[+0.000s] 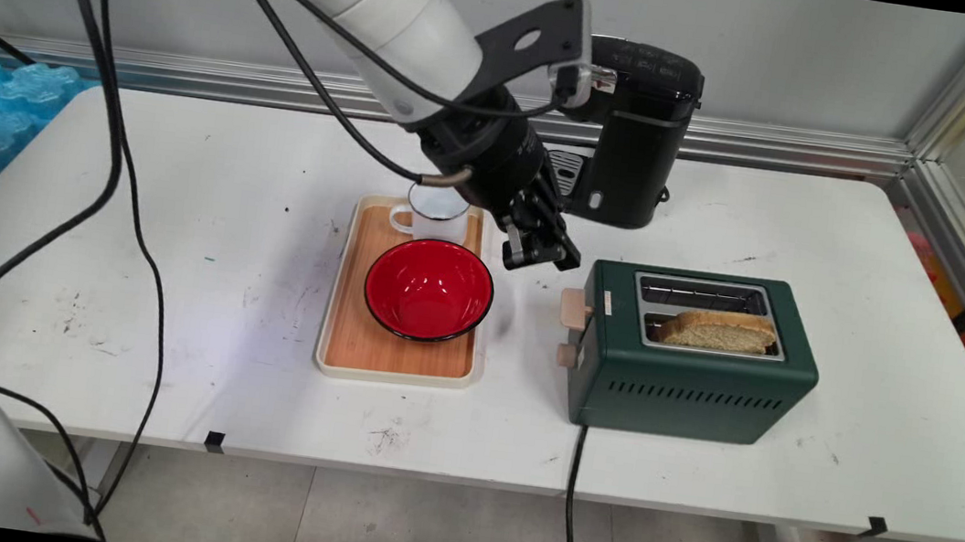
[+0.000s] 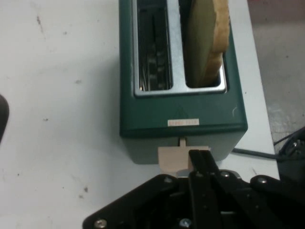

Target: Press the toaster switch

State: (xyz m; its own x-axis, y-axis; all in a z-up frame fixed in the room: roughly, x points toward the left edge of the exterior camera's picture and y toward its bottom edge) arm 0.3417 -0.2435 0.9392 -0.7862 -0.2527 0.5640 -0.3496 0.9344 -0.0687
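A dark green two-slot toaster [image 1: 691,370] stands right of centre on the table. A slice of bread [image 1: 719,330] sticks up from its near slot; the far slot is empty. My gripper [image 1: 541,255] hangs shut just left of the toaster, a little above its beige lever [image 1: 575,308]. In the hand view the closed fingers [image 2: 200,162] lie over the right part of the lever [image 2: 172,157], with the toaster [image 2: 183,114] and bread [image 2: 207,43] straight beyond. Nothing is held.
A wooden tray [image 1: 354,338] left of the toaster holds a red bowl [image 1: 430,289] and a white mug [image 1: 434,219]. A black coffee machine [image 1: 636,143] stands behind the arm. The toaster's cord [image 1: 572,503] drops over the front edge.
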